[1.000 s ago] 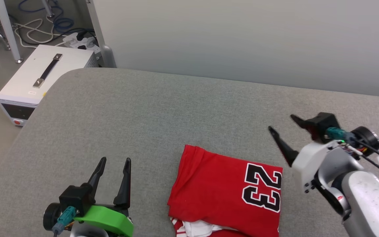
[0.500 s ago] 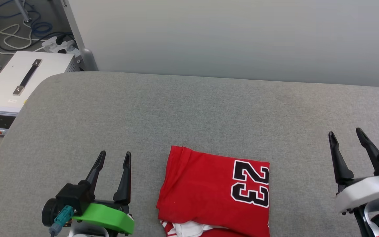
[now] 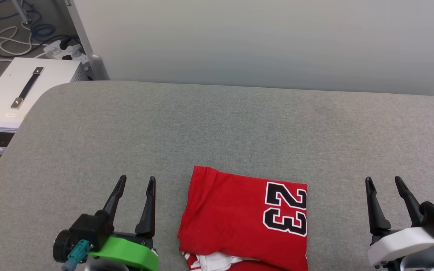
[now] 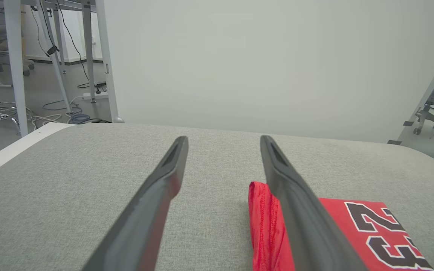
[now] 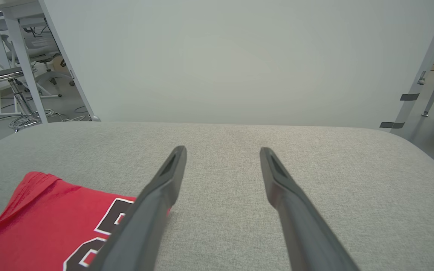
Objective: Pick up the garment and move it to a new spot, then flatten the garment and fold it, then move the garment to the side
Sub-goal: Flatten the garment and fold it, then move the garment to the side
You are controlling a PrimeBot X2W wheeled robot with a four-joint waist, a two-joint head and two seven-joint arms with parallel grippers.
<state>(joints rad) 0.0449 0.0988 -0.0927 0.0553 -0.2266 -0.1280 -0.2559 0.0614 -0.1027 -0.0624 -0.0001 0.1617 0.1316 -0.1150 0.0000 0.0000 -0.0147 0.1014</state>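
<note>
The garment (image 3: 236,218) lies folded into a red rectangle on the grey table (image 3: 202,124), near the front edge, its black "23" toward the right and white trim peeking out below. To its left my left gripper (image 3: 136,180) stands open and empty, fingers pointing away from me. On the other side my right gripper (image 3: 384,181) is likewise open, holding nothing. From the left wrist, the garment (image 4: 330,229) sits just right of the left gripper (image 4: 222,141). The right wrist view has the garment (image 5: 47,222) at lower left of the right gripper (image 5: 222,150).
A white box with a black handle (image 3: 17,98) stands on the floor beyond the table's left corner, with cables and a power strip (image 3: 64,51) behind it. A pale wall (image 3: 262,41) rises behind the table. Stools and table legs (image 5: 17,82) stand off to the side.
My right arm has swung from beside the garment's right edge, fingers pointing left, back to the lower right with fingers pointing forward. The camera turned right. The garment has not moved.
</note>
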